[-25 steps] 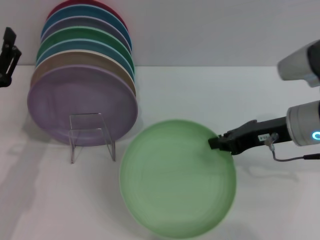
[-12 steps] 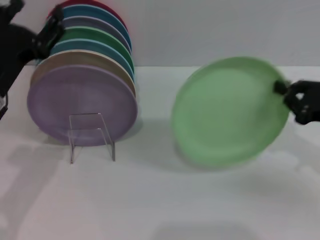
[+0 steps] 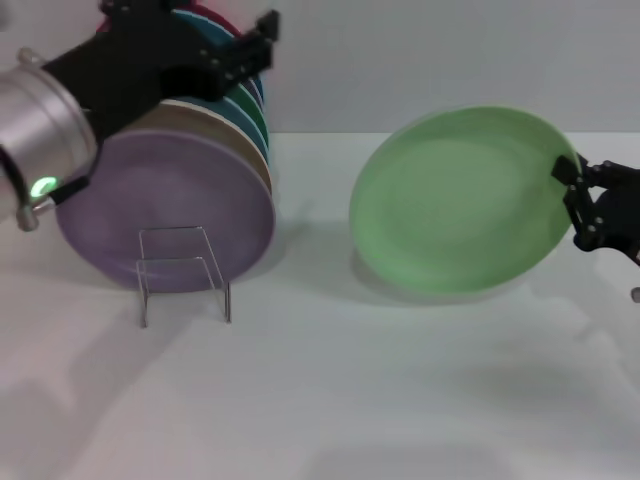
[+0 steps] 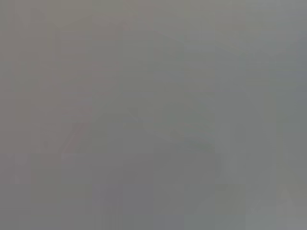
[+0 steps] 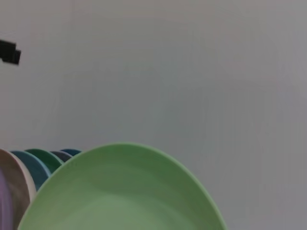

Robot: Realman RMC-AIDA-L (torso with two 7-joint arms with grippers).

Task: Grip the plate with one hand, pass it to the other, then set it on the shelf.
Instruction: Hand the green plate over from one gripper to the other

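Note:
The light mint-green plate (image 3: 455, 205) hangs tilted almost upright above the table on the right, its face turned toward the front. My right gripper (image 3: 574, 195) is shut on its right rim. In the right wrist view the plate (image 5: 124, 191) fills the lower part of the picture. My left gripper (image 3: 252, 45) is high at the back left, in front of the stacked plates, open with nothing in it and well apart from the plate. The shelf (image 3: 182, 268), a small metal wire rack, stands at the left. The left wrist view shows only plain grey.
Several coloured plates lean in a row on the shelf, a lavender plate (image 3: 165, 210) in front and tan, teal and green ones behind. Their edges (image 5: 29, 165) show in the right wrist view. The white table (image 3: 330, 400) runs to the front.
The plate rose off the table, tipped upright and moved right and back in the right gripper. The left arm swung in from the far left across the plate stack.

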